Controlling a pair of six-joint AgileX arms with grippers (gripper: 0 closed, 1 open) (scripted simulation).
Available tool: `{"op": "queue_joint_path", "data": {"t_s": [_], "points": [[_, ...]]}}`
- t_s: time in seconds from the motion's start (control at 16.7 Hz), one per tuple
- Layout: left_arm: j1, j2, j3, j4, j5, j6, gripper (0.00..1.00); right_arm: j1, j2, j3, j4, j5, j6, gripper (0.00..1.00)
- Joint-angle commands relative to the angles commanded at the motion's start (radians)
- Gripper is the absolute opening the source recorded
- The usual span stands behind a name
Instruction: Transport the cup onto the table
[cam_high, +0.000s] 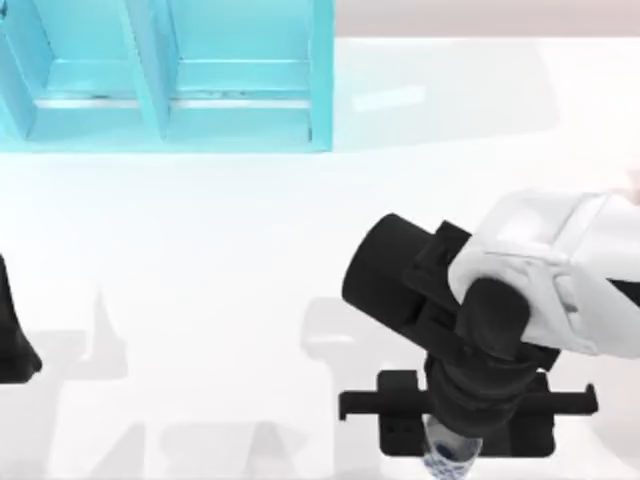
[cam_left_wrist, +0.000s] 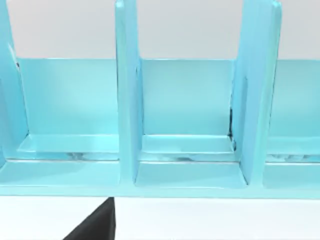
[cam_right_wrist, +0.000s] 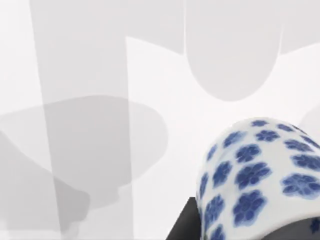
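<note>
The cup (cam_high: 449, 462), white with blue flowers, peeks out from under my right gripper (cam_high: 452, 446) near the front edge of the table (cam_high: 200, 260), right of centre. In the right wrist view the cup (cam_right_wrist: 260, 175) looms close, lying tilted against a dark finger (cam_right_wrist: 181, 227), with the white table (cam_right_wrist: 100, 60) and its shadows behind it. The right gripper is shut on the cup. My left arm (cam_high: 14, 335) stays parked at the table's left edge.
A turquoise shelf unit (cam_high: 170, 80) with compartments stands at the back left; the left wrist view faces its open bays (cam_left_wrist: 187, 120). Bare white surface stretches between the shelf and the right arm.
</note>
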Motion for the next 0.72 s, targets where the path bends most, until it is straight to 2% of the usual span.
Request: {"op": "queue_joint_path", "data": {"t_s": [0.48, 0.72], "points": [[0.0, 0.0, 0.0, 0.0, 0.0, 0.0, 1.0, 0.0, 0.0, 0.0, 0.0, 0.0, 0.0, 0.98], [0.0, 0.0, 0.0, 0.0, 0.0, 0.0, 1.0, 0.0, 0.0, 0.0, 0.0, 0.0, 0.0, 1.0]]}}
